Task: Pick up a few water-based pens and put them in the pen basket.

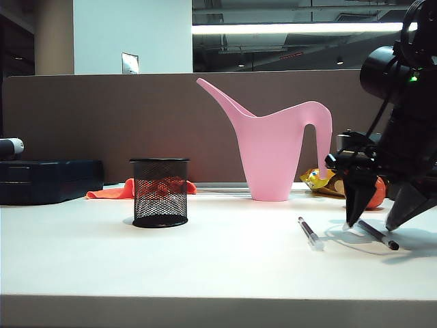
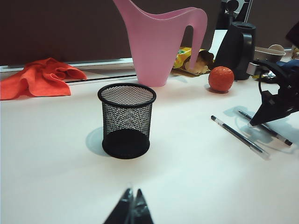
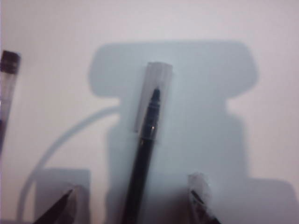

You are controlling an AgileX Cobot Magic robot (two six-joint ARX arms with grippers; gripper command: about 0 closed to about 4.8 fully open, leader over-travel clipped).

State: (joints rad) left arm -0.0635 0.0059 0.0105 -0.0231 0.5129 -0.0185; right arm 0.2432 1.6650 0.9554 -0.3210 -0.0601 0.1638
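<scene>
**While the cup waits empty, the right arm settles over its first pen**

With both pens lying flat on the white table (image 1: 205, 266), none has gone into the pen basket (image 1: 160, 193) yet, so I'd say this is the very first pick, at the reach-and-straddle stage. The right gripper (image 1: 372, 224) is down at the table on the right side, fingertips almost at the surface, with the far pen (image 1: 377, 234) lying between them. From its own wrist camera that pen (image 3: 145, 154) runs up the middle of the gap, clear cap pointing away, and the two fingertips (image 3: 63, 207) stand well apart on either side, neither touching the barrel. So the jaws are spread and holding nothing. The near pen (image 1: 310, 232) lies just beside it, towards the basket, and shows at the edge of the wrist view (image 3: 7, 88).

The left gripper (image 2: 132, 210) hangs back near the table's front edge, its fingers pressed together and empty, facing the basket (image 2: 126, 120), which stands upright in front of a pink watering can (image 1: 273, 147).

Next, I reckon, the right fingers must close squarely on that thin barrel without rolling it away, then lift, carry it across leftwards, and tip it upright over the mesh rim.
</scene>
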